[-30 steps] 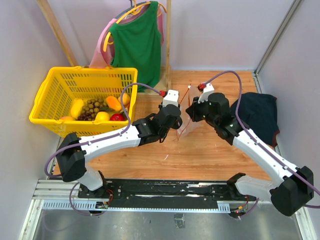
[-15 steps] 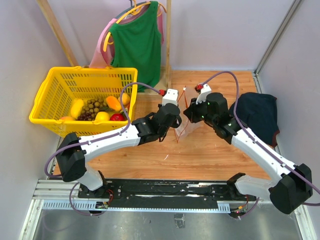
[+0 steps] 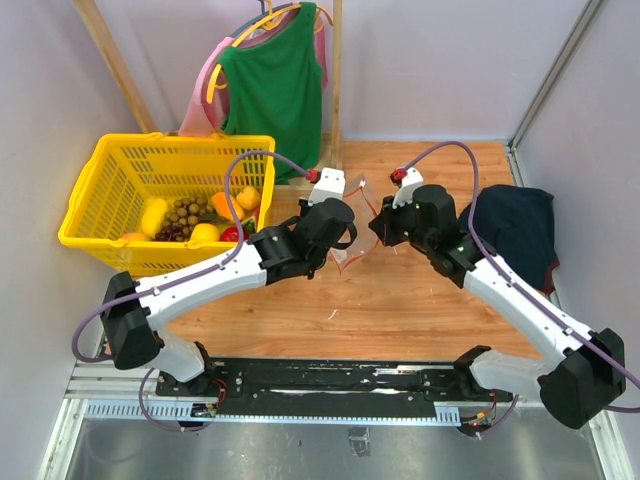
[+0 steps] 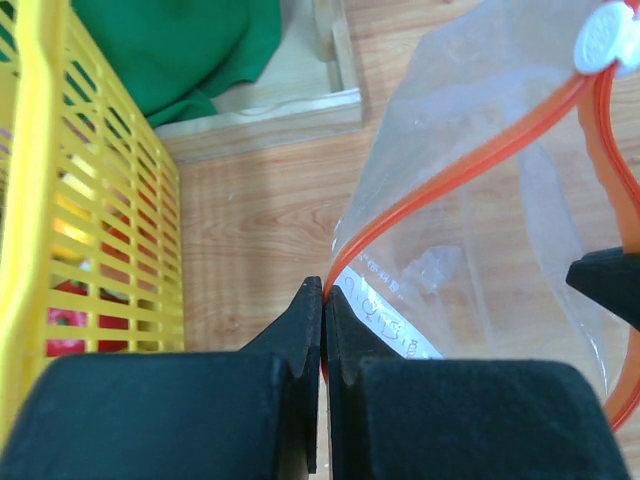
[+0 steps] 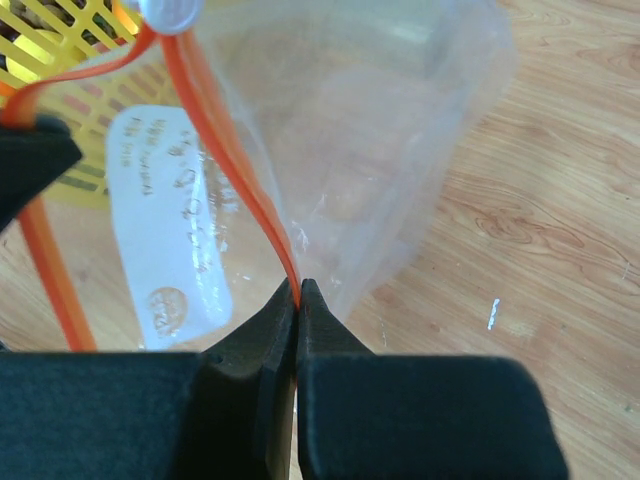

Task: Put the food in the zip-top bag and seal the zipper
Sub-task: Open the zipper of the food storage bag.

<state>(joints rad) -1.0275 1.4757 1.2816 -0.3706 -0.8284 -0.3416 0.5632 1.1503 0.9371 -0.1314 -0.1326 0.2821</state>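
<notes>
Holds clear crinkly plastic zip-top bag open over wooden desk, near yellow plastic basket.
Pinches thin red-orange zipper strip in closed left fingers one side, closed right fingers opposite.

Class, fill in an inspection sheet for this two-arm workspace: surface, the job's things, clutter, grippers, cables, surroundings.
Surface: wooden tabletop, nothing spilled.
Job's things: zip-top bag held between both grippers, mouth open, empty; zipper unsealed; food in the yellow basket.
Clutter: dark navy cloth heaped at the right.
Grippers: left gripper shut on the zipper; right gripper shut on its opposite strip.
Cables: purple cable arching off each arm, no snag seen.
Surroundings: green top and pink garment hanging on a wooden rack behind.
</notes>
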